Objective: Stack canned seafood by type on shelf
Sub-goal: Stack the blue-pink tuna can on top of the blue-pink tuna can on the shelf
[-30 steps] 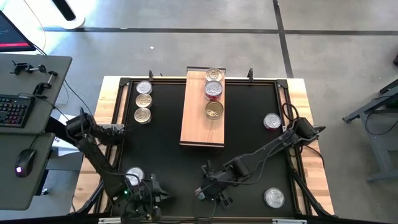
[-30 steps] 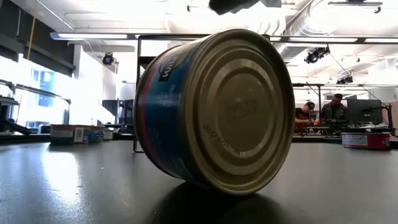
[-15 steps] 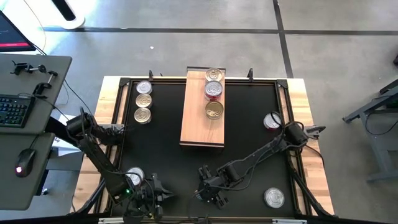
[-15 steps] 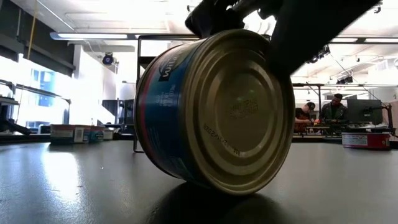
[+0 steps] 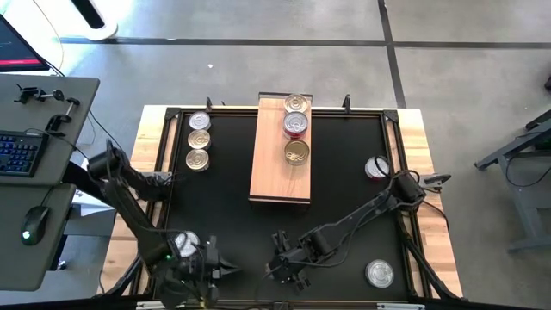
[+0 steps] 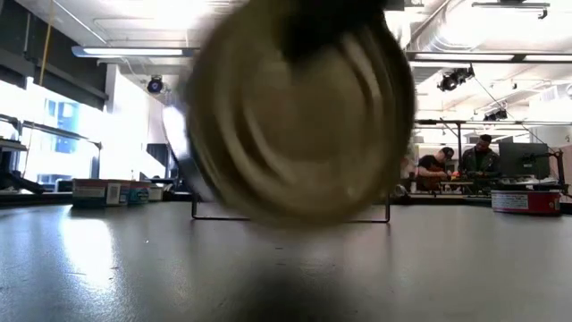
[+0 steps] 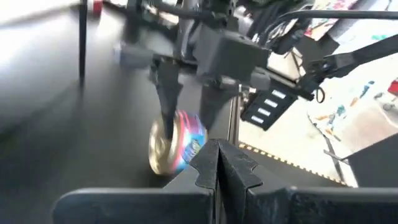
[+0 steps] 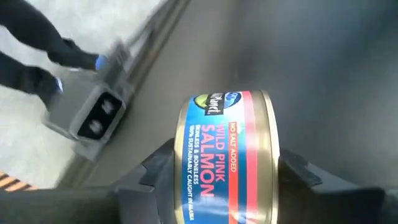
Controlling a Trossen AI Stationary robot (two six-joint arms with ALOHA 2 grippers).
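Observation:
A salmon can (image 8: 227,155) with a blue and red label stands on edge between the fingers of my right gripper (image 5: 288,271), close to the table's near edge. The left wrist view shows the same can (image 7: 177,144) under those fingers. My left gripper (image 7: 217,165) is shut with nothing in it, left of the can near the front edge (image 5: 211,263). The wooden shelf (image 5: 269,164) lies at the table's far middle. It bears a gold-lidded can (image 5: 296,153) and, behind it, two more cans (image 5: 295,114). My right gripper pinches the salmon can by its two flat ends (image 8: 268,155), one finger (image 8: 297,171) on each, the label wall facing up between them. The fingers slant down from above. In the low view the can (image 6: 295,107) is blurred and looks raised off the table.
One silver-lidded and two gold-lidded cans (image 5: 199,139) stand in a row at the far left. One can (image 5: 185,244) sits by the left arm, one (image 5: 376,167) at the right edge and one (image 5: 380,274) at the near right. People sit in the room behind.
My right gripper has come down toward the near edge and taken hold of the can. The can was leaning on its rim on the table and now shows higher and blurred in the low view. My left gripper has risen a little.

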